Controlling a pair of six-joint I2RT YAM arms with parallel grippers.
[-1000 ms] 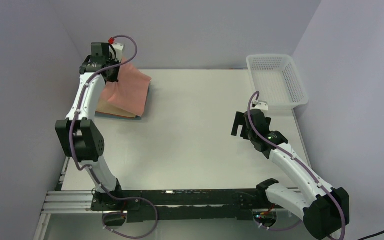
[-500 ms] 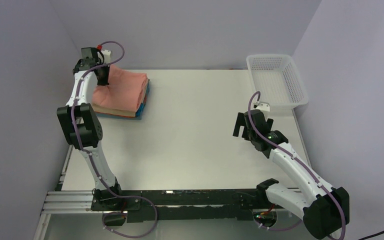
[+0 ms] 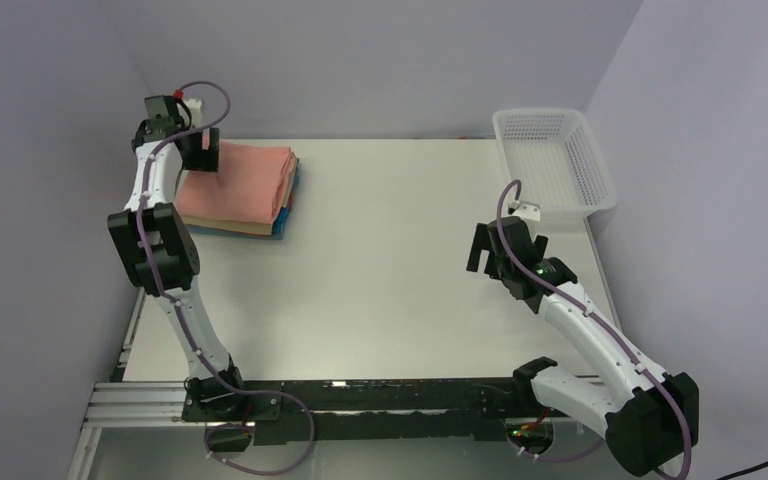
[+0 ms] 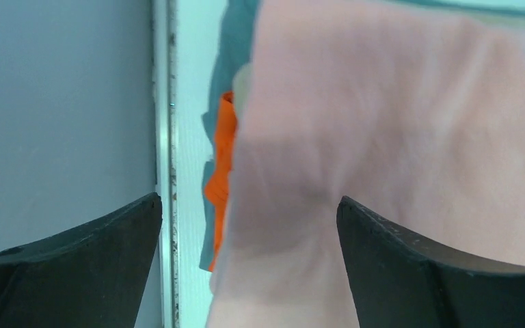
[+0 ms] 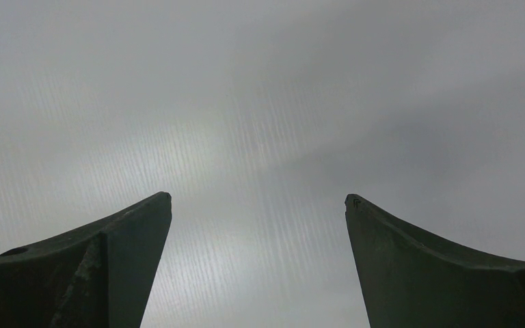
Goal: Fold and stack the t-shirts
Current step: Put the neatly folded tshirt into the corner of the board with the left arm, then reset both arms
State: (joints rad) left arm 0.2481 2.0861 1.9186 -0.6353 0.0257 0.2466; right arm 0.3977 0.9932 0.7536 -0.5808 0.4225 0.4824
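The folded salmon-pink t-shirt point(image 3: 245, 183) lies flat on top of a stack at the table's far left. A tan edge point(image 3: 228, 230) and a blue edge point(image 3: 288, 208) show beneath it. My left gripper point(image 3: 200, 155) hovers over the stack's back left corner, jaws wide apart and holding nothing. In the left wrist view the pink cloth point(image 4: 396, 137) fills the space under the open gripper point(image 4: 249, 205), with an orange edge point(image 4: 223, 160) and a teal-blue edge point(image 4: 236, 41) beside it. My right gripper point(image 3: 480, 252) stands open over bare table point(image 5: 260, 102) at mid right.
A white mesh basket point(image 3: 554, 160) stands at the back right corner. The left wall point(image 4: 55, 116) and the table's left edge point(image 4: 165, 137) run close to the left gripper.
The pink shirt, held up by the left gripper a second ago, was laid flat on the stack. The left gripper opened and drew back toward the left corner. The right arm stayed still.
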